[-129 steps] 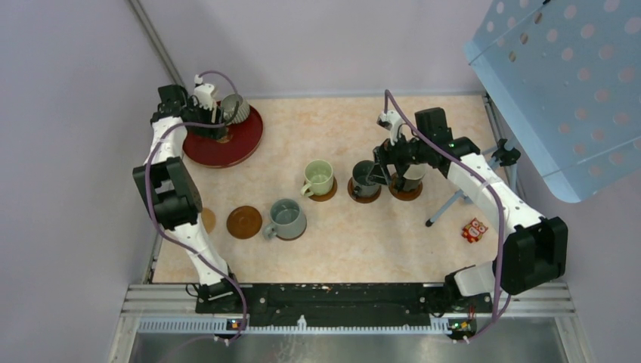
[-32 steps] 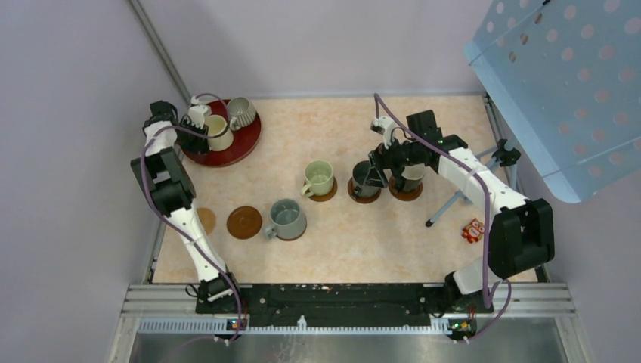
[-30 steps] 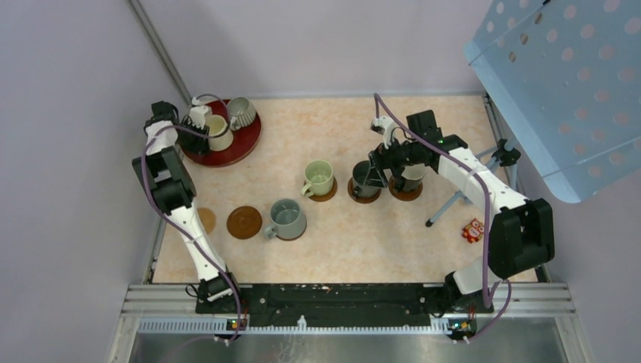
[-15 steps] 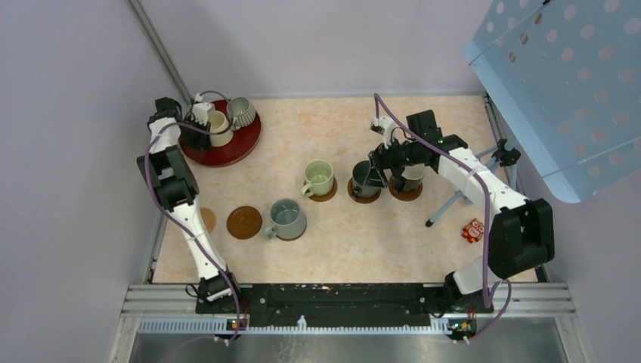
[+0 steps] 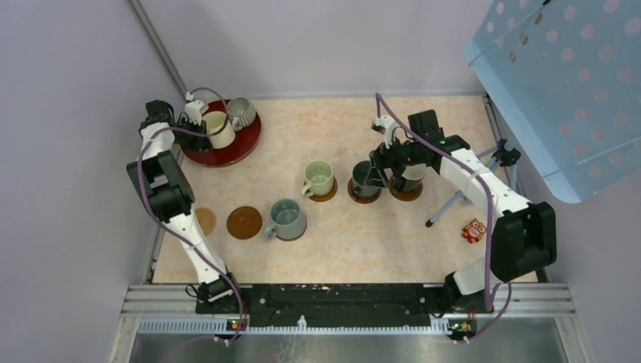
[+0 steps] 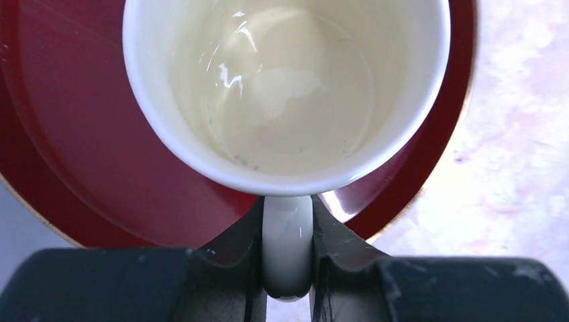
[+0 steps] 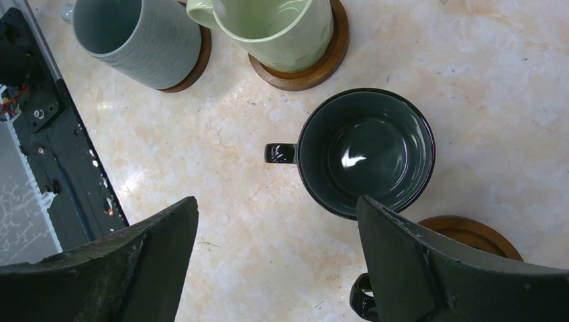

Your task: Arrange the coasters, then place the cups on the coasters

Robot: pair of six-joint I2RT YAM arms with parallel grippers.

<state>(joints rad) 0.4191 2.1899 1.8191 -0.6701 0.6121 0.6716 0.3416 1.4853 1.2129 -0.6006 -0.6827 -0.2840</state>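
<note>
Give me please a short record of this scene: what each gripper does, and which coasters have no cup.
Left gripper: shut on the handle of the cream cup, over the red tray
Right gripper: open, above the dark green cup, holding nothing
Coasters without cup: brown coaster and tan coaster, beside the left arm
Also on tray: ribbed grey cup

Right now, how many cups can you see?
6: cream cup and ribbed grey cup on the red tray; pale green, grey-green and two dark cups on coasters, one partly hidden.
</note>
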